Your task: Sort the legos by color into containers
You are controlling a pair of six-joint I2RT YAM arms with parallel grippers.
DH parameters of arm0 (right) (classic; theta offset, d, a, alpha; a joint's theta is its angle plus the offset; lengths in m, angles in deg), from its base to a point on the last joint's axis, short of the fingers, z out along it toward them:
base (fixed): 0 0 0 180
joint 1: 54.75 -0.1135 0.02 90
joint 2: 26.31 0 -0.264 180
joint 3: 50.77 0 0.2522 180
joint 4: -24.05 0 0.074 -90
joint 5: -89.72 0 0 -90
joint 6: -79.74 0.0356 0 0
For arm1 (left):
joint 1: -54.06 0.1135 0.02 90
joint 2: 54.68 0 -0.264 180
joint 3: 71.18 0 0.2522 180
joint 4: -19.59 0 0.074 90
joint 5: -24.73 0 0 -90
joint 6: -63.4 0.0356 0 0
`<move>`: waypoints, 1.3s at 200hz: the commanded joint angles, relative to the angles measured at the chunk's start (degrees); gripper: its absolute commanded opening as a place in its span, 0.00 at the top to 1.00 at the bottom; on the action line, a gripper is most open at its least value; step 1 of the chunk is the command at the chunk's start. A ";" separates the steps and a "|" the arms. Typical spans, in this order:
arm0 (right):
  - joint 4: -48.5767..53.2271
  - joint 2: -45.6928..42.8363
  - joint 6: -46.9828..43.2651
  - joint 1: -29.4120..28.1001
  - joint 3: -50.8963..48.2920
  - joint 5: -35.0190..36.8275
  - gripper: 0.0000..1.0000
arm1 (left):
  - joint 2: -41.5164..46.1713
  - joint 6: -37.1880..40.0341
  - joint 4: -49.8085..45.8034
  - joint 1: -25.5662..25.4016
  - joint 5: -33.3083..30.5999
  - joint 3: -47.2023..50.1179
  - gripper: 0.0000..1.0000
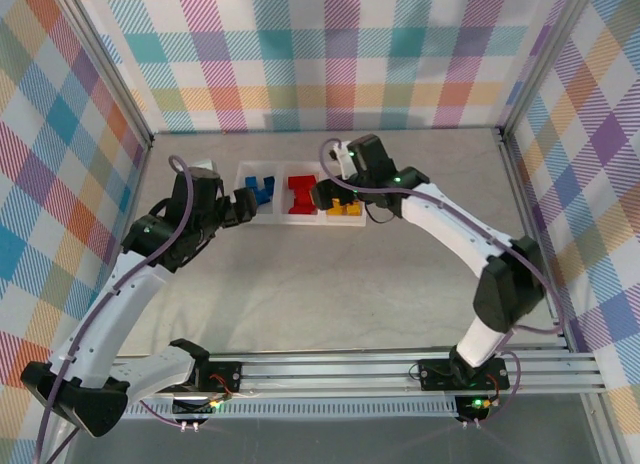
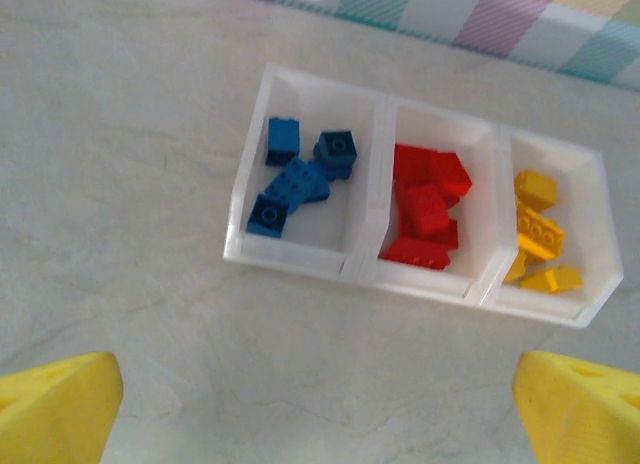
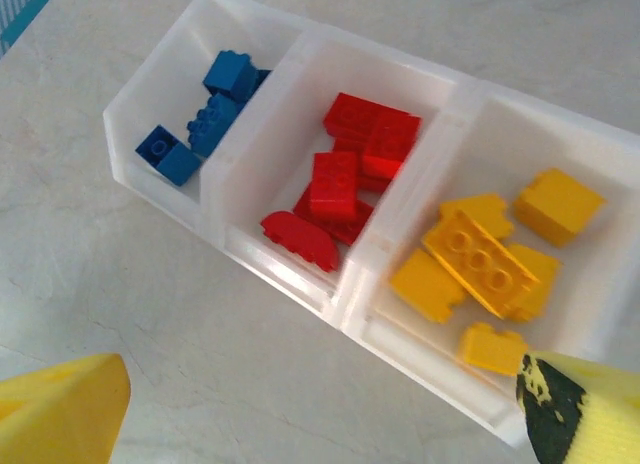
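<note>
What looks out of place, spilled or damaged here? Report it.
Nothing stands out. In the clear tray, the blue bricks lie in the left compartment, the red bricks the middle, the yellow bricks the right, with no colours mixed. The bricks lie jumbled, but the tray looks undamaged.

Bright even light, soft shadows; wrist pics slightly blurry, esp. foreground.

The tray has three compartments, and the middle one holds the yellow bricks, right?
Not quite. The tray does have three compartments, but the middle one holds the red bricks. The yellow bricks lie in an end compartment, as the right wrist view shows.
</note>
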 commanded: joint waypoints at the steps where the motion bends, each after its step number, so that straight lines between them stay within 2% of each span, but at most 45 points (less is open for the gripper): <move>1: 0.46 -7.14 1.47 3.12 -3.64 4.95 0.01 | -2.28 2.90 -2.92 -0.03 -2.84 -3.99 0.00; 24: 2.01 -14.81 2.80 6.74 -8.46 8.60 0.01 | -4.66 3.03 -5.77 0.47 -4.02 -7.60 0.00; 59: 3.85 -26.23 2.15 10.65 -14.49 9.61 0.01 | -6.25 3.36 -7.24 1.72 -7.61 -10.23 0.00; 74: 5.16 -29.57 2.75 11.31 -15.86 12.19 0.01 | -5.62 3.96 -3.59 2.35 -8.58 -7.81 0.00; 107: 8.19 -31.27 4.06 12.35 -16.55 19.14 0.01 | -5.48 2.63 7.16 4.31 -15.88 2.51 0.00; 147: 4.23 -31.80 4.91 14.08 -20.24 23.77 0.01 | -3.55 7.57 24.36 6.36 -24.21 18.12 0.00; 173: -1.20 -33.16 3.32 16.04 -24.25 23.13 0.01 | -3.37 7.95 33.59 11.48 -18.89 24.59 0.00; 189: -2.00 -33.19 2.78 17.34 -25.25 23.20 0.01 | -4.15 8.66 39.50 13.29 -18.59 28.57 0.00; 206: -3.19 -33.06 -0.27 18.64 -26.49 20.46 0.01 | -5.82 11.74 47.89 14.00 -17.83 33.01 0.00; 224: -6.37 -33.89 -2.01 18.81 -29.32 21.04 0.01 | -8.59 15.58 57.51 14.29 -16.13 37.49 0.00; 260: -19.42 -37.46 -8.85 19.02 -39.54 20.08 0.01 | -15.18 20.01 75.81 14.64 -10.67 44.30 0.00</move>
